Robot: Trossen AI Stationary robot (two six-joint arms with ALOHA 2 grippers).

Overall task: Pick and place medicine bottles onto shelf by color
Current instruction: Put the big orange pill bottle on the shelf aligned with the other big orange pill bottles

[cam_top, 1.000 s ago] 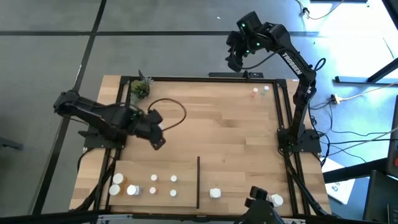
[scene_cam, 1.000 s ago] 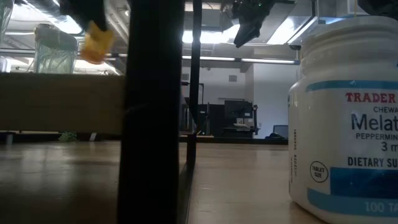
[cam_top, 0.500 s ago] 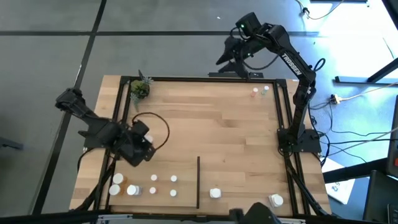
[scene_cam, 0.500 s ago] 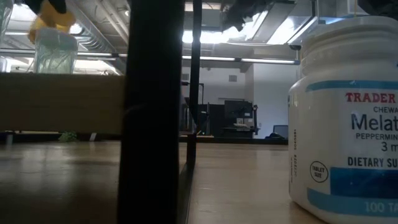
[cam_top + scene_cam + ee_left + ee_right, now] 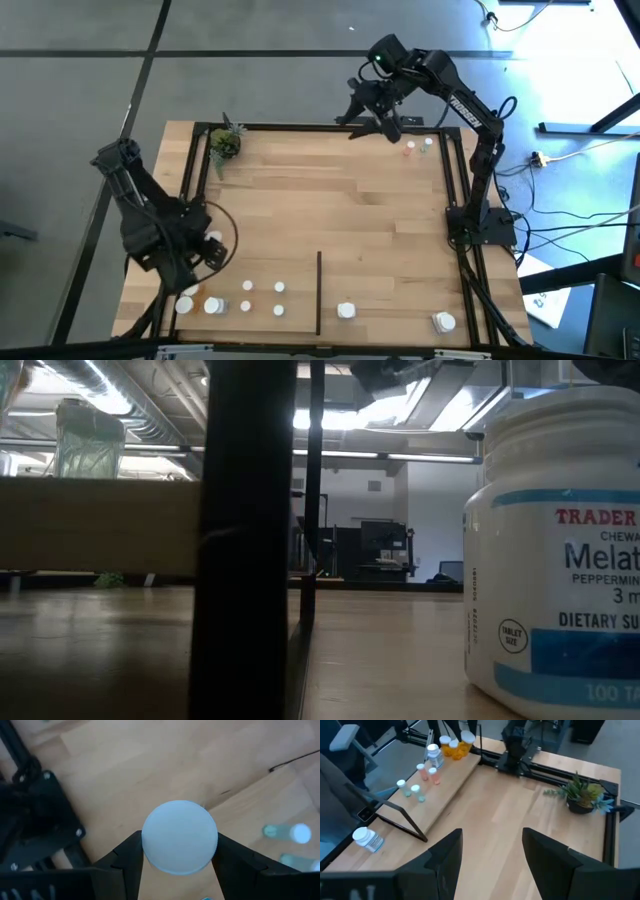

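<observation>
The left gripper (image 5: 179,851) has its fingers (image 5: 125,857) pinched on either side of a white-capped bottle (image 5: 180,836), cap facing the wrist camera, so its long axis runs along the gripper's own approach line, near upright. It hangs just beyond the far-left corner of the shelf (image 5: 340,215), just beside the bottle row (image 5: 230,297), left of the black divider strip (image 5: 319,292). The right gripper (image 5: 375,110) waits with fingers spread and empty over the far rail.
</observation>
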